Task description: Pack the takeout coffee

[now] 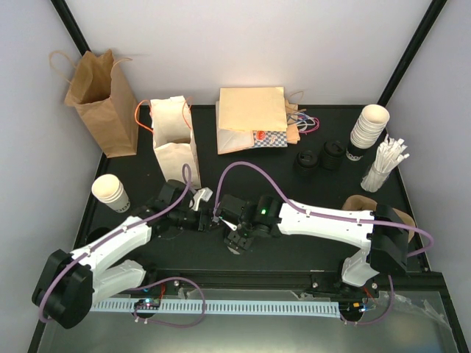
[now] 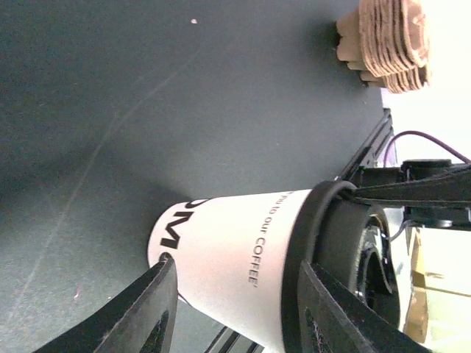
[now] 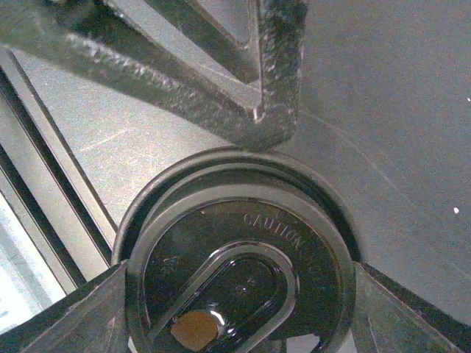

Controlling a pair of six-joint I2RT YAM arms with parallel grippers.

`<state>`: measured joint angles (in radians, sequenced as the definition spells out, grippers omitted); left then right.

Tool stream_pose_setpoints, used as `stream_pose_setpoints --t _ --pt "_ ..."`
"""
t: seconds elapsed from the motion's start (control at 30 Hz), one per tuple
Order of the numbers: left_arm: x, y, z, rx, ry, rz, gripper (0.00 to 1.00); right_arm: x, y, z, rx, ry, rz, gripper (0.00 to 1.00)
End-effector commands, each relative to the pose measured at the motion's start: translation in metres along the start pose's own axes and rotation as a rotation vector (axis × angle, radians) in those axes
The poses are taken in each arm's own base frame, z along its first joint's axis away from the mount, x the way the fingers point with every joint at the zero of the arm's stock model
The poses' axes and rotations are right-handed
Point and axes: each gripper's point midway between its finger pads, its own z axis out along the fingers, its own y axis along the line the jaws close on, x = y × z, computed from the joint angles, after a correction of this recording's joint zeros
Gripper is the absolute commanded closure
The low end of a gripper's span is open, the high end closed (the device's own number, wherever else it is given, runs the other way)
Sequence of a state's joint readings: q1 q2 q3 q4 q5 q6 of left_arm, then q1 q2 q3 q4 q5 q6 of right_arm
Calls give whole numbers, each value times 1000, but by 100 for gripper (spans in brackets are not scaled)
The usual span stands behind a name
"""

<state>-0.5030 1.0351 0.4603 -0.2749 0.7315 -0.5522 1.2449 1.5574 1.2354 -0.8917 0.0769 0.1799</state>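
We see the takeout coffee upright near 6 o'clock on the table. The right gripper, reaching in from 3 o'clock, clamps the lid's rim on both sides. The left gripper, at the cup's 10 o'clock, straddles the cup wall with jaws apart. Whether it presses, we cannot tell.

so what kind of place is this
Probably a lab mock-up of a coffee takeout counter: paper bags, stacked paper cups and a lidded coffee cup, worked by robot arms.

Table bears takeout coffee, bags, cups, perhaps straws.
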Motion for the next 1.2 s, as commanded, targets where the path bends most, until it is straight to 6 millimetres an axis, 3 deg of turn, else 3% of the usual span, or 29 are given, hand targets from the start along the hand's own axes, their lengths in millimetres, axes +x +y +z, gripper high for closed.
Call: stream_pose_setpoints --t 0.0,0.27,0.83,1.17 --pt "-4 -19 -4 95 -15 54 53 5 1 5 8 20 -21 23" --pt "-1 -21 -3 120 -13 56 55 7 1 7 9 28 -22 25" --pt "21 4 16 61 100 6 58 13 5 15 10 51 -17 25" --pt "33 29 22 -81 148 -26 62 24 11 24 -8 73 4 25"
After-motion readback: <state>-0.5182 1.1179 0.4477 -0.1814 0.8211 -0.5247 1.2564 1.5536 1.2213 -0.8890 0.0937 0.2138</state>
